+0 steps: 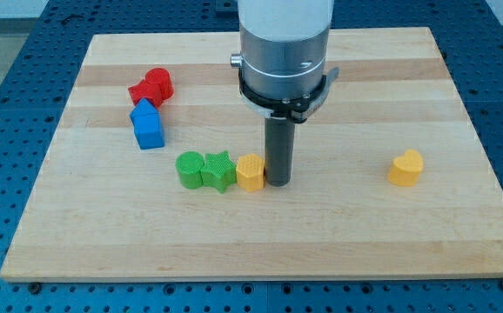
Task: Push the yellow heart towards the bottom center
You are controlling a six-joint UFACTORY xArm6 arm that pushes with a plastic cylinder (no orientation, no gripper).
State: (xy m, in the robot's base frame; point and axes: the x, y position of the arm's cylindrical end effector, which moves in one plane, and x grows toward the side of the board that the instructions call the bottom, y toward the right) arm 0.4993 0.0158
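On the table (460, 217), my tip (278, 182) sits just right of a yellow block (250, 172), touching or nearly so. Tool is a bare rod, no jaws. Yellow heart (405, 168) lies well apart at the view's right. No legible writing.

The arm (284, 52) above my tip (278, 182) is cut off by the view's top edge. Just left of my tip, the yellow block (250, 172) is a hexagon. Whether my tip touches it cannot be told.
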